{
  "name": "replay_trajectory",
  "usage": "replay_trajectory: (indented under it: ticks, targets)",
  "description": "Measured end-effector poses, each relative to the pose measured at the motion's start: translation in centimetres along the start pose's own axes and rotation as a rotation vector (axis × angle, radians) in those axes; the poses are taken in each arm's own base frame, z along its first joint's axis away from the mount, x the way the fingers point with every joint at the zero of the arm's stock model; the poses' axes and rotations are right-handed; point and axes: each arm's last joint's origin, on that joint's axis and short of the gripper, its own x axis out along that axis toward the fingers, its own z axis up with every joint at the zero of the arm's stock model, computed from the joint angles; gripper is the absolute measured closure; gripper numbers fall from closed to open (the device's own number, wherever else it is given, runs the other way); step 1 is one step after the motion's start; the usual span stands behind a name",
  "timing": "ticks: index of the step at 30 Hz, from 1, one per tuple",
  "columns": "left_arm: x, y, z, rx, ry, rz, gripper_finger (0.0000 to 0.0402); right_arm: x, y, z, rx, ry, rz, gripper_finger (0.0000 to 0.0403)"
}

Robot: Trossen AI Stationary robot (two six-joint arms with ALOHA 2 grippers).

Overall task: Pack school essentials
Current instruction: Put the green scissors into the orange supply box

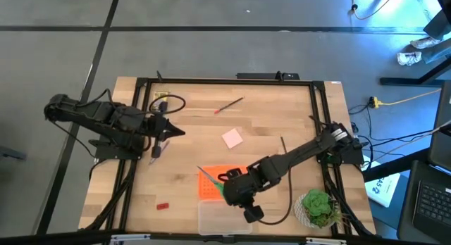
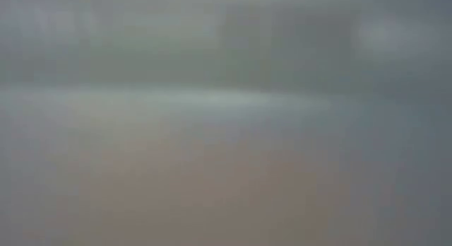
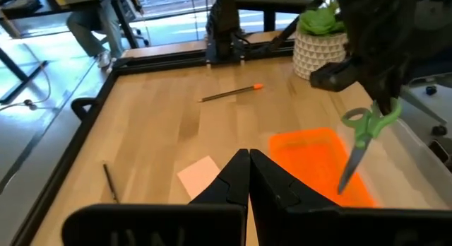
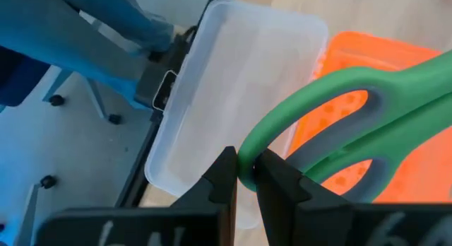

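Observation:
The green-handled scissors (image 3: 367, 124) hang from my right gripper (image 4: 240, 177), which is shut on them above the orange perforated lid (image 1: 210, 183). Their blades (image 3: 349, 168) slant down toward the lid. The pink square pad (image 1: 232, 138) lies flat mid-table, and a thin red pencil (image 1: 229, 105) lies toward the far edge. A tiny red block (image 1: 163, 204) sits near the near left corner. A yellowish box (image 1: 161, 98) lies by the far left corner. My left gripper (image 1: 177, 132) is shut and waits at the table's left. The low view shows only blur. My right gripper pinches the rim of one green handle loop (image 4: 248, 153) between its two fingers. It comes at the loop from above, pointing down. The scissors hang below the fingers, tilted, blades lowest over the orange lid; whether the tip touches the lid I cannot tell.
A clear plastic box (image 1: 224, 218) stands at the near edge beside the orange lid. The potted plant (image 1: 317, 208) sits in the near right corner. A thin dark pencil (image 1: 283, 144) lies right of the pad. A black frame (image 1: 211, 82) borders the table.

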Motion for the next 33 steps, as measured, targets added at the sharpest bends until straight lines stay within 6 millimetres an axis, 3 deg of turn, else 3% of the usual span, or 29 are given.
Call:
replay_trajectory:
  ticks: [10,20,33]
  targets:
    - [-0.1,-0.6,0.0,0.015,-0.004,-0.031,0.0401,2.9,2.6,-0.7,-0.055,0.055,0.084,0.036]
    - [-0.5,-1.8,0.0,0.048,-0.013,-0.109,0.0401,6.4,3.0,-0.6,-0.064,0.04,0.096,0.036]
    - [-0.9,-2.8,-0.1,0.075,-0.019,-0.17,0.0401,7.9,5.0,-1.6,0.03,0.097,0.108,0.036]
